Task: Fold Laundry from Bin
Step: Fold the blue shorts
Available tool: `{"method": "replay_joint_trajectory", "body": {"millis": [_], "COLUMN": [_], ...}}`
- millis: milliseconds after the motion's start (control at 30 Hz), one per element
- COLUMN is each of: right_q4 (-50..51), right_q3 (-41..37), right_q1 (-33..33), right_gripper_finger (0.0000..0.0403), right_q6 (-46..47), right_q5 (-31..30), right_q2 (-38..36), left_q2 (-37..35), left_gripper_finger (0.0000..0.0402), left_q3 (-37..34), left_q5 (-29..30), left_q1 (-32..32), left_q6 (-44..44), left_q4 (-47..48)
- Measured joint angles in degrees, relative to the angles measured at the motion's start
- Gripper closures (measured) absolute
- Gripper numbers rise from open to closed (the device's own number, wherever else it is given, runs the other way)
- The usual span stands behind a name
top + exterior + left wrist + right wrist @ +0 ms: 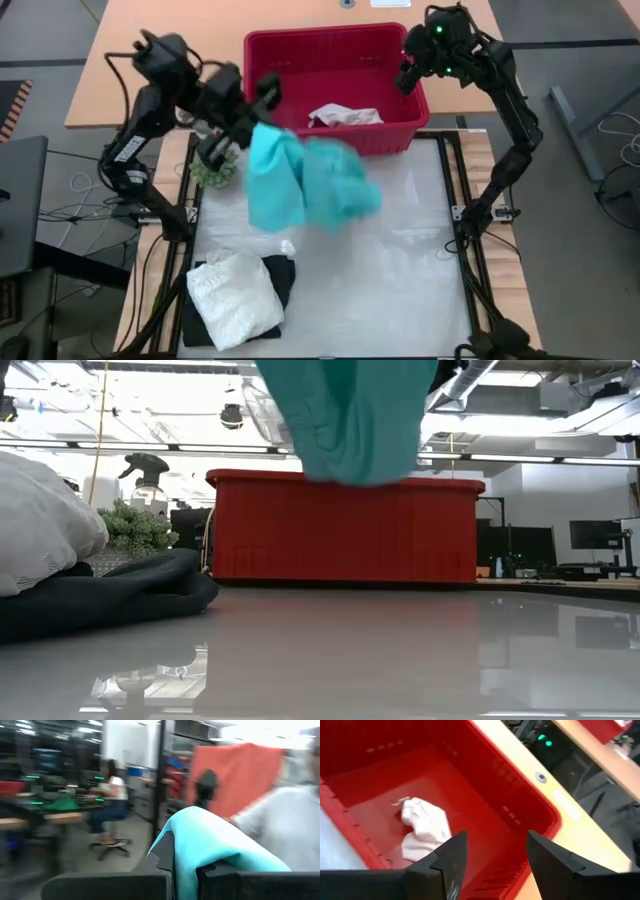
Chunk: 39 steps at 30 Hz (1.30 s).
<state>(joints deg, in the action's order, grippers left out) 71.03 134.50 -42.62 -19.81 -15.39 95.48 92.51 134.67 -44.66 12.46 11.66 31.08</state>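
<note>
garment (343, 116) in bin (300, 48), plant (214, 166) beside

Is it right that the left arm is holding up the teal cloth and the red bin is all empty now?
Not quite. The left gripper does hold the teal cloth up, but the red bin isn't empty: a white garment lies inside, as the right wrist view shows.

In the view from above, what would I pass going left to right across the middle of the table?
Left gripper holding the teal garment, which hangs over the table → white garment in the red bin → right gripper above the bin's right edge.
</note>
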Motion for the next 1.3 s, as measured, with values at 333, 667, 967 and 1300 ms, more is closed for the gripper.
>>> {"method": "replay_joint_trajectory", "body": {"millis": [333,667,967,1300], "right_q4": [3.8,14.5,18.9,19.0], "right_q3": [0.0,0.0,0.0,0.1], "right_q1": [0.2,0.7,2.9,5.9], "right_gripper_finger": [0.0179,0.0179,0.0179,0.0178], "right_q6": [0.6,5.7,7.3,6.0], "right_q5": [0.7,3.0,5.5,20.3], "right_q2": [0.3,0.3,-0.8,-0.8], "left_q2": [0.5,8.8,21.0,31.5], "left_gripper_finger": [0.0401,0.0401,0.037,0.0222], "left_q3": [-0.1,-7.5,-15.8,-15.9], "left_q5": [28.6,35.2,31.9,8.0], "left_q1": [-1.7,0.3,-0.1,-2.7], "left_q6": [-6.3,-2.4,-13.6,-14.0], "left_q4": [7.5,14.1,15.9,11.8]}}
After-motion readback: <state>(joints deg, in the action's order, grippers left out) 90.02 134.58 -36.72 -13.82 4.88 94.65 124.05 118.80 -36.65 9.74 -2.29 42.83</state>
